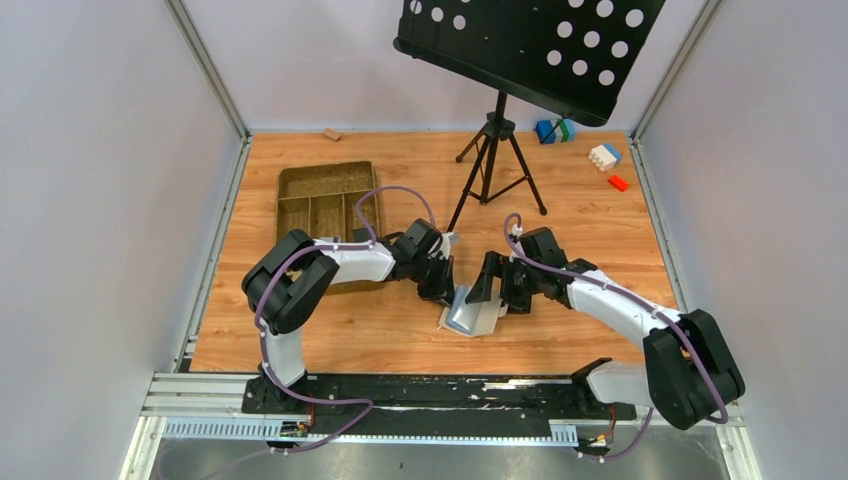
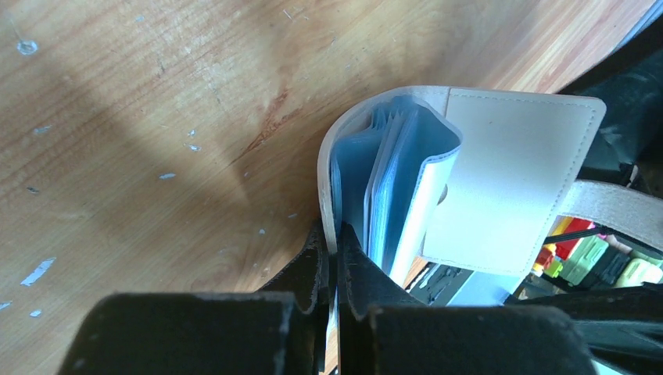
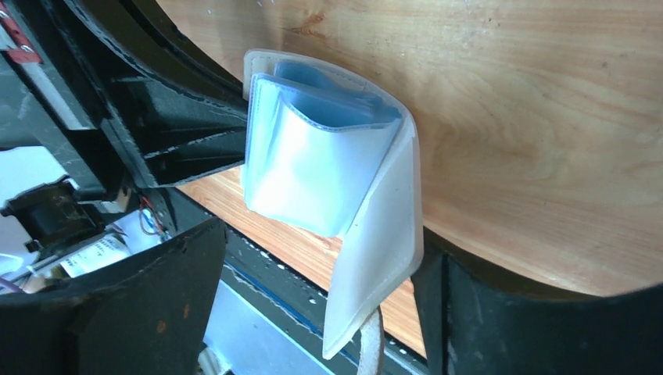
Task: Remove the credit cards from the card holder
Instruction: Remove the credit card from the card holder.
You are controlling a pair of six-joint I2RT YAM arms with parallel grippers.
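Note:
The card holder (image 1: 472, 316) is a cream wallet, held open just above the table between my two grippers. My left gripper (image 2: 336, 244) is shut on the edge of one cream cover, and the light blue sleeves (image 2: 395, 187) fan out beside it. In the right wrist view the card holder (image 3: 375, 211) hangs with its other cover and closure tab between the fingers of my right gripper (image 3: 324, 246). That gripper is open and the cover lies close to its right finger (image 3: 508, 312). The credit cards are hidden; none shows among the sleeves.
A woven brown compartment tray (image 1: 325, 200) lies behind the left arm. A black music stand on a tripod (image 1: 495, 160) rises at the back centre. Toy blocks (image 1: 605, 156) sit at the back right. The black rail (image 1: 420, 390) runs along the near edge.

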